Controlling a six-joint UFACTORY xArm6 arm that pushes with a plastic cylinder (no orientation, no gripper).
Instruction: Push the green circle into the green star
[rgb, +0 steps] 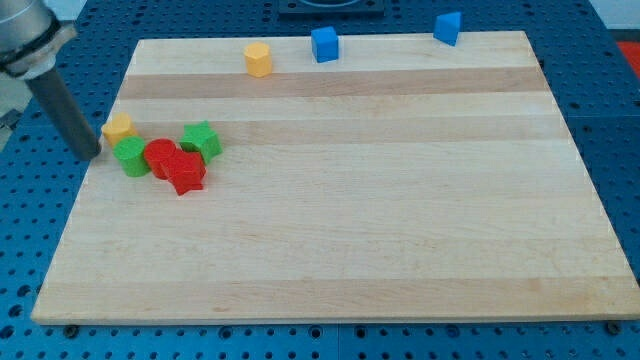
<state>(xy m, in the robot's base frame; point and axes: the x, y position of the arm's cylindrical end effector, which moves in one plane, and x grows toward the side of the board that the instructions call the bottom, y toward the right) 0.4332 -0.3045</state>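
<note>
While my tip (92, 153) sits just left of the green circle (131, 157), the green star (203, 139) waits right, past the red blocks (172, 164); there is no claw to see.

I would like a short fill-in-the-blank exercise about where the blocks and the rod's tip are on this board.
1. My tip is at the view's ___ of the green circle.
2. Between the green circle and the green star lies a ___ block.
3. The two blue blocks are near the board's ___ edge.
4. The yellow block beside the circle lies toward the view's ___ from it.

Missing words: left; red; top; top
</note>
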